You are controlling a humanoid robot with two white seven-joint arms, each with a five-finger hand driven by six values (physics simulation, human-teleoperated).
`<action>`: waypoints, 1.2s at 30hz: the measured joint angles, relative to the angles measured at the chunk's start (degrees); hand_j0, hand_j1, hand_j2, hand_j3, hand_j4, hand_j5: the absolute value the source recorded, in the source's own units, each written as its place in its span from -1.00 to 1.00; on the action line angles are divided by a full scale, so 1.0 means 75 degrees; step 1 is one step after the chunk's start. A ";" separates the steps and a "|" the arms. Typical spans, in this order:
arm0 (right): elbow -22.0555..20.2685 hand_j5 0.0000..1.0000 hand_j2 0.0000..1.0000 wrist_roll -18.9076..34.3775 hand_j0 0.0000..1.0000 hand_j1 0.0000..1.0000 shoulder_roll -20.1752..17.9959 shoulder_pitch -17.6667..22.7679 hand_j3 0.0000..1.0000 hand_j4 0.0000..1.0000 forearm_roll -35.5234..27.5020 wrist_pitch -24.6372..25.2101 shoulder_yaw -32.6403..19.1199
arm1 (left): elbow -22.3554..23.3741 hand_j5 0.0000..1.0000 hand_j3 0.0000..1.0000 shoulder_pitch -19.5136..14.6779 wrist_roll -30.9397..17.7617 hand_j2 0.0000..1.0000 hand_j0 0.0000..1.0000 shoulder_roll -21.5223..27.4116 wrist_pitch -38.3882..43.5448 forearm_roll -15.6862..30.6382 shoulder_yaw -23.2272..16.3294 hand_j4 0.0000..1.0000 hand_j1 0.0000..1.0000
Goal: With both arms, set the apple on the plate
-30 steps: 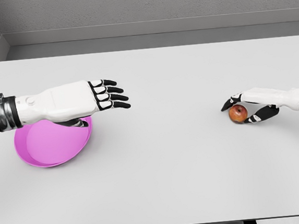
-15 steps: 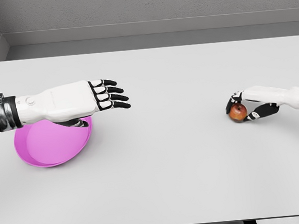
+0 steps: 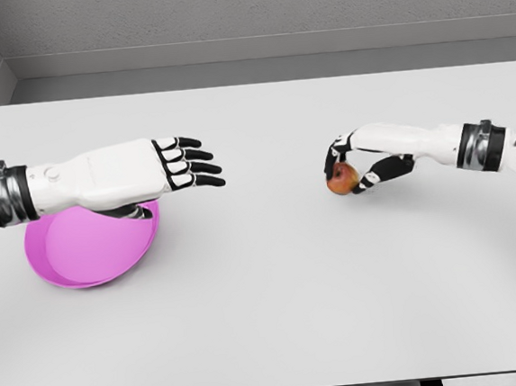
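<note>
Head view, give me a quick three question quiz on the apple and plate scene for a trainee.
1. True or false: the apple lies on the pink plate.
2. Which hand grasps the apple: A left hand, B right hand, C both?
3. Fill in: the left hand's fingers are ____ above the plate's far edge.

Key: 1 false. 2 B. 3 spread, holding nothing.

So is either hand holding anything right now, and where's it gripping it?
The right hand holds the apple, fingers curled over its top and sides. The left hand holds nothing, fingers spread above the plate.
</note>
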 measured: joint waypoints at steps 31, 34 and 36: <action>0.0733 1.00 1.00 -0.0002 1.00 1.00 -0.1270 0.0925 1.00 1.00 0.0024 0.0002 -0.2933 | 0.1657 1.00 1.00 -0.0305 -0.0689 1.00 1.00 -0.3135 -0.0003 -0.0422 -0.0167 1.00 1.00; 0.0693 1.00 1.00 -0.0002 1.00 1.00 -0.1301 0.0972 1.00 1.00 0.0034 0.0001 -0.2964 | 0.2009 1.00 1.00 -0.0305 -0.0896 1.00 1.00 -0.3430 -0.0003 -0.0653 -0.0280 1.00 1.00; 0.0681 1.00 1.00 -0.0002 1.00 1.00 -0.1309 0.0984 1.00 1.00 0.0040 0.0001 -0.2972 | 0.2082 1.00 1.00 -0.0305 -0.1313 1.00 1.00 -0.3560 -0.0005 -0.0721 -0.0349 1.00 1.00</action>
